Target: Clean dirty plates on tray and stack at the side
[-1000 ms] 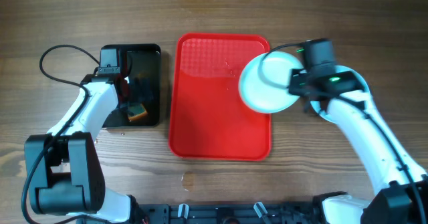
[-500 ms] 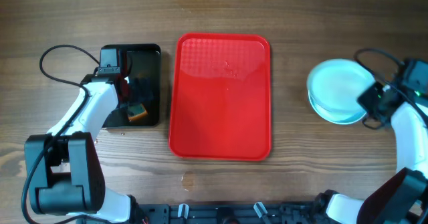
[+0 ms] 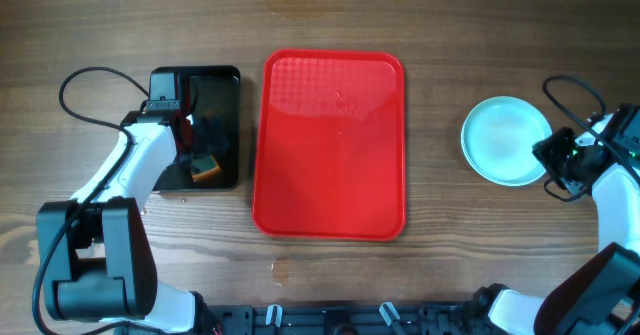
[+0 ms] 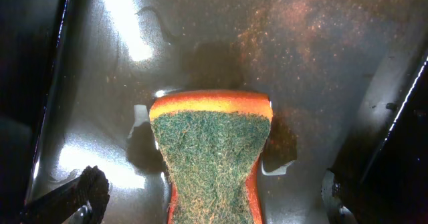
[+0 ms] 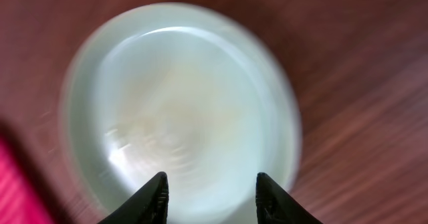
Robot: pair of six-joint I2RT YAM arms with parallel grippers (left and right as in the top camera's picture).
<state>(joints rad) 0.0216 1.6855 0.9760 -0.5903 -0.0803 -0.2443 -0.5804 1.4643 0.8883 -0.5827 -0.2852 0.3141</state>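
1. One red tray (image 3: 330, 165) lies on the tabletop (image 3: 330, 15).
2. One smaller black tray (image 3: 205, 95) sits to its side.
3. One sponge (image 4: 210, 150), green scouring face over an orange body, rests in the black tray.
4. One pale blue stack of plates (image 3: 505, 140) stands apart from the red tray; how many plates are in it cannot be told from above.
5. Two robot arms, so two end effectors: the left end effector (image 4: 207, 207) and the right end effector (image 5: 210, 194).
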